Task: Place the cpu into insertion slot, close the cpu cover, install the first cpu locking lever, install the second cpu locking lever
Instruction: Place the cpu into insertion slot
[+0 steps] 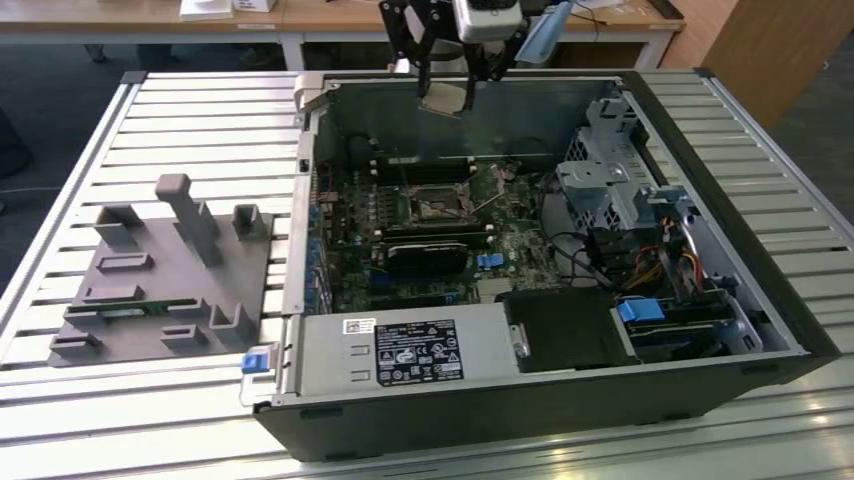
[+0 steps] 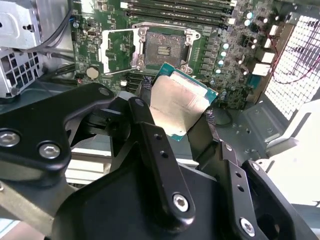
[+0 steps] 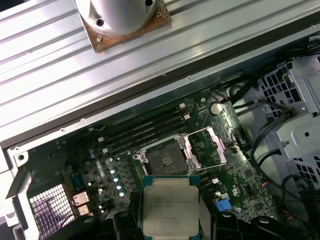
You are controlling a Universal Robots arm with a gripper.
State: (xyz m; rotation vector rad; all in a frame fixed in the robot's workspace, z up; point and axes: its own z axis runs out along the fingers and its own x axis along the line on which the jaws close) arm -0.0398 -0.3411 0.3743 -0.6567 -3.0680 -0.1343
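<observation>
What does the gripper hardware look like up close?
The gripper is matte black: two jointed linkage fingers built from flat, round-ended bars, pinned with silver socket-head screws. In the exterior view a pale grey unit and a light-blue arm part sit just above it.

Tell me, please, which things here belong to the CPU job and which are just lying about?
Job:
- cpu, clamped in the gripper
- socket, empty
- cpu cover, flipped open

Lying about:
- grey fixture on the table
- power supply
- drive cage
- memory slots
</observation>
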